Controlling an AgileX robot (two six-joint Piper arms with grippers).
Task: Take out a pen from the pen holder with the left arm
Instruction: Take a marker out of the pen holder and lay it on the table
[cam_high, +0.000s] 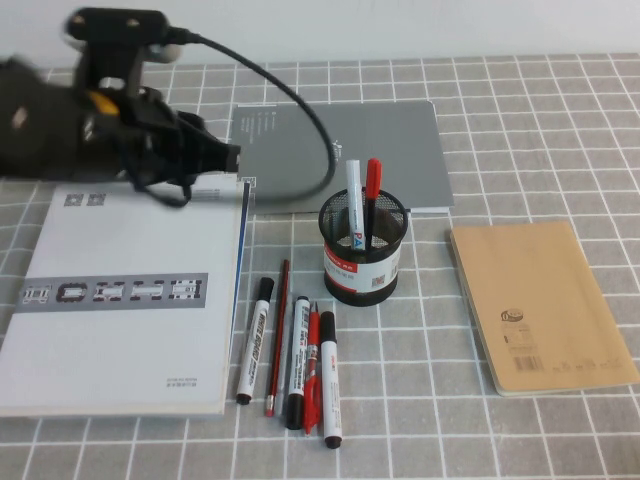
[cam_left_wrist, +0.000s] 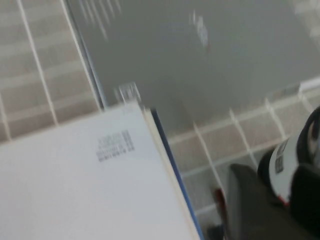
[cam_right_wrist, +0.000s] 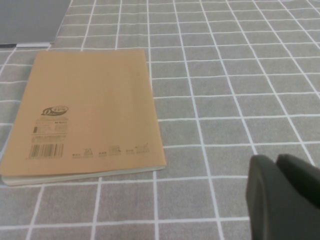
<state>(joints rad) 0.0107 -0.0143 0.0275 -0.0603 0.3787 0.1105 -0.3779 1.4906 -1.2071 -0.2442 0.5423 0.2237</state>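
Approach phase, probably. Left end effector (cam_high: 228, 158) hangs over the white book's (cam_high: 120, 300) far corner, left of the pen holder (cam_high: 364, 250); grip state I cannot tell. Next: centre over the holder's red pen (cam_high: 372, 178), descend. Right end effector (cam_right_wrist: 282, 200) sits by the tan notebook (cam_right_wrist: 95, 110), state unclear.

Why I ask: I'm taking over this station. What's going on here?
The left gripper hovers over the far corner of the white book, to the left of the mesh pen holder, and no pen shows in it. A white marker and a red pen stand in the holder. Several loose pens lie on the table in front of it. The right gripper sits off to the side near the brown notebook, touching nothing.
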